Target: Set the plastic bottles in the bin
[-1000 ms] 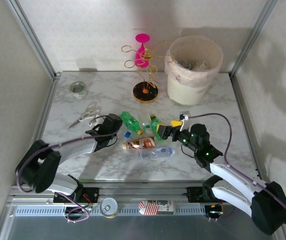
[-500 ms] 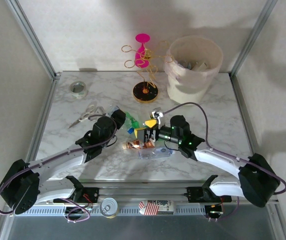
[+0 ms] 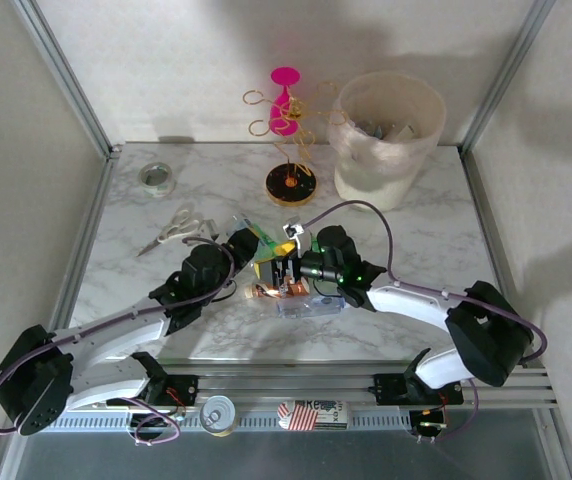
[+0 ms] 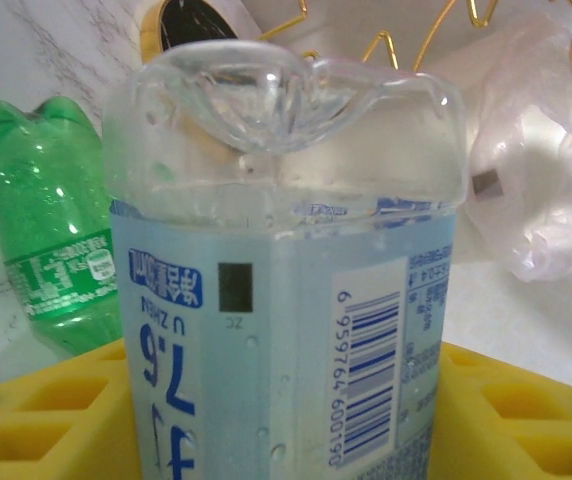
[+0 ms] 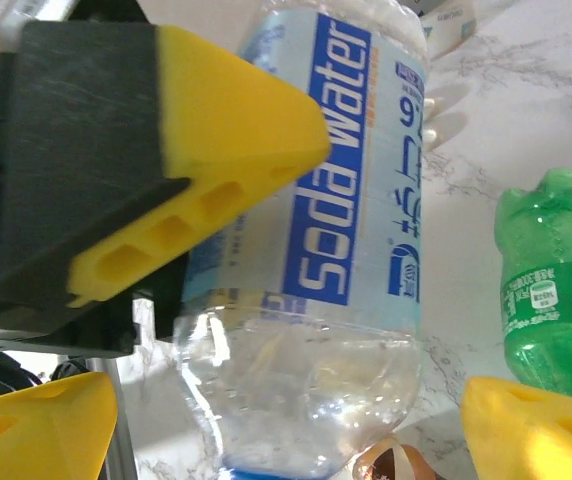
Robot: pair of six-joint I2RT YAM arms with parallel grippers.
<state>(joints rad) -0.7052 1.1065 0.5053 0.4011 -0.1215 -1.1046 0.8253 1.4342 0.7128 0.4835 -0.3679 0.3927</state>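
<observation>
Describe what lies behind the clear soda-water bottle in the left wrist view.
Behind the clear bottle, a green bottle lies on the left and the lined bin stands on the right. The clear bottle itself hides whatever sits directly behind it.

A white marbled table is shown. The bin is stood at its far right, with a gold wire stand just beside it. A tape roll and scissors are laid at the left. Near the middle, a clear bottle, an orange-brown bottle and a green bottle are laid on their sides
</observation>
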